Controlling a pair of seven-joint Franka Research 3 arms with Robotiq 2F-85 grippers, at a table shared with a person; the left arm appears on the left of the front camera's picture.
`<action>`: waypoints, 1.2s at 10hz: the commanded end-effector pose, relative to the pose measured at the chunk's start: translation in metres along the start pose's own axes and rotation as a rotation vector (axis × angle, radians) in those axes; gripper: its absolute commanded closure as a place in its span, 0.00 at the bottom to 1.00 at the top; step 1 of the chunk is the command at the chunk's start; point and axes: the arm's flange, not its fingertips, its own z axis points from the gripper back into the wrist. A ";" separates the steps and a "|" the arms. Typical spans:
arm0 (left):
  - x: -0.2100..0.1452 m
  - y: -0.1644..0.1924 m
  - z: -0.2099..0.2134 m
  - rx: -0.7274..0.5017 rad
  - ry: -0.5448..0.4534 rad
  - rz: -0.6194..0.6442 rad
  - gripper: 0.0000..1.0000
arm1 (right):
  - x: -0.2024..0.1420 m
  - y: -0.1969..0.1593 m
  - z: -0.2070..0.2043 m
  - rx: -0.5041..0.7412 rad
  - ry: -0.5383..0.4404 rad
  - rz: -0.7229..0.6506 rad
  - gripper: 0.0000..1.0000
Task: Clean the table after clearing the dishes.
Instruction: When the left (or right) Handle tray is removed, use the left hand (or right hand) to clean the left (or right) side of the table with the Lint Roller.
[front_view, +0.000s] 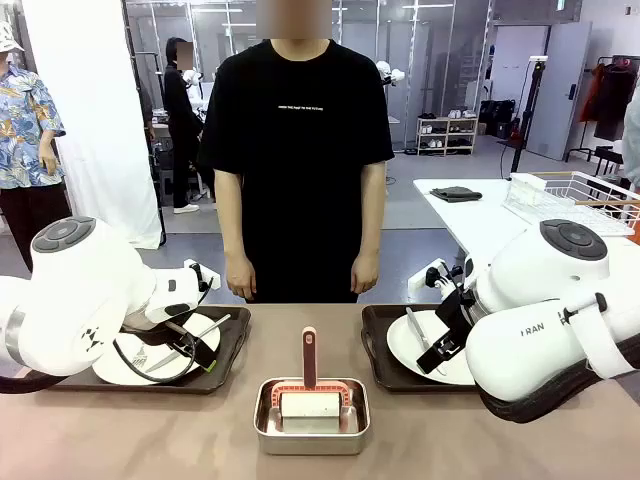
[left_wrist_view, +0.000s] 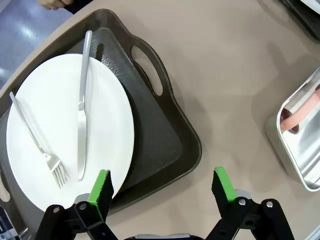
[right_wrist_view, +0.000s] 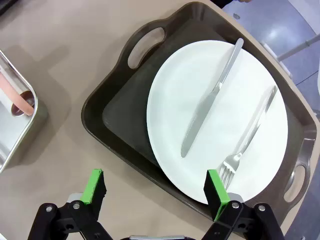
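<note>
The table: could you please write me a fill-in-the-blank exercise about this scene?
The left tray carries one round white ____.
In the left wrist view, the knife lies beside a ____.
The steel pan holds a white roller with a ____ handle.
The left gripper has its jaws ____.
Missing words: plate; fork; pink; open.

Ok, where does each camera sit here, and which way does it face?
Front: fixed between the arms, facing across the table at the standing person; left arm and right arm show.
Left wrist: on that wrist, looking down past the open left tool at the left tray.
Right wrist: likewise, past the open right tool at the right tray.
Shared: both wrist views catch the steel pan.
</note>
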 end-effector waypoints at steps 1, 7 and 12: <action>0.000 0.000 0.000 0.000 0.000 0.000 0.00 | 0.000 0.000 0.000 0.000 0.000 0.000 0.00; 0.000 0.000 0.000 0.000 0.000 0.000 0.00 | 0.000 0.000 0.000 0.000 0.000 0.000 0.00; 0.009 0.003 0.004 0.014 0.009 -0.033 0.00 | 0.008 -0.006 0.004 0.039 0.013 0.006 0.00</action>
